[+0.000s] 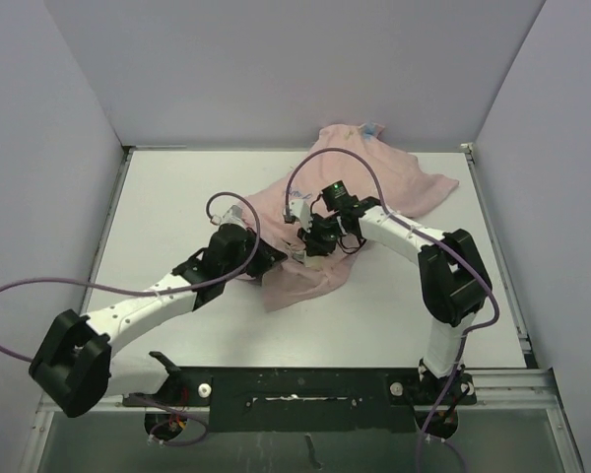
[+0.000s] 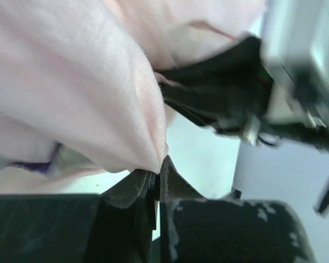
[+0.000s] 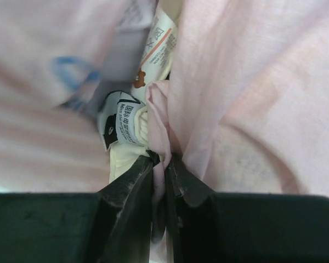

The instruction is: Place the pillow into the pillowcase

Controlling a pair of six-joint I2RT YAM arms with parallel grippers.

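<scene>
Top cam: pillowcase (image 1: 394, 182) is pale-pink side out, crumpled across the centre to upper right of the table (image 1: 177, 207), with one flap reaching down toward frame centre-bottom. L gripper (image 1: 274, 261) is at the flap's left edge and R gripper (image 1: 310, 241) is on the fabric just right of it, so the two are close together. Can't read the jaw gaps from up here, and the pillow isn't clearly visible in this view.

L wrist cam: shows what top cam can't. L gripper (image 2: 160, 164) has its tips pinched together on a pointed fold of pillowcase (image 2: 88, 82), with no visible gap and the cloth bunching up to the upper left. Black and white hw of the R arm (image 2: 236, 93) is at upper right, blurry, right next to the fabric. Bare table shows between them.

R wrist cam: the only view with the pillow (image 3: 126, 159). A cream corner sits centre-left, just left of the fingertips, with pink cloth on both sides. A white care label (image 3: 160, 44) with a small brown bear print is at top centre, and a 2nd tag (image 3: 127, 123) with black print is below it. R gripper (image 3: 162, 161) is at a narrow gap, clamped on a thin pink edge of the pillowcase (image 3: 252, 109). Left finger (image 3: 129, 189) touches the pillow corner. Can't tell if any pillow fabric is in the pinch.
</scene>
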